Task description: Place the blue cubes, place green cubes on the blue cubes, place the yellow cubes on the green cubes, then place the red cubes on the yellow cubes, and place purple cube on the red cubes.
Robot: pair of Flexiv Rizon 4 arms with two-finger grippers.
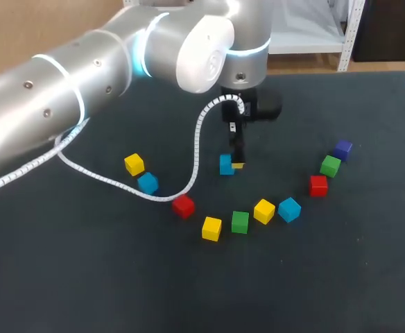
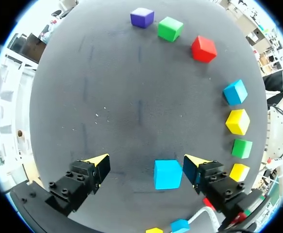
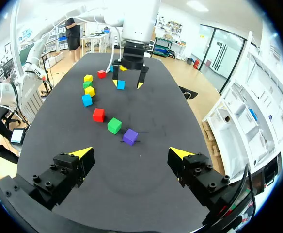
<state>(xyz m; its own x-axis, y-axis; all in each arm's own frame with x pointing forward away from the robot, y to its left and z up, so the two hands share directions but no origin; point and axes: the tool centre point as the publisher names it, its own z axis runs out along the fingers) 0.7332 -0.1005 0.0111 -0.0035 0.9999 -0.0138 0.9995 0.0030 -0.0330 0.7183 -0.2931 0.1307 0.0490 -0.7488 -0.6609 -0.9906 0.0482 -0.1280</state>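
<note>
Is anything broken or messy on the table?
Nothing looks broken or spilled. The cubes lie singly on the table, none stacked. One blue cube sits between the left gripper's open fingers, off-centre, close to one of them.

Eleven cubes sit on the surface (image 1: 84, 277). There are three blue cubes (image 1: 148, 183), three yellow cubes (image 1: 211, 228), two green cubes (image 1: 240, 222), two red cubes (image 1: 183, 206) and just one purple cube (image 1: 342, 148).
</note>
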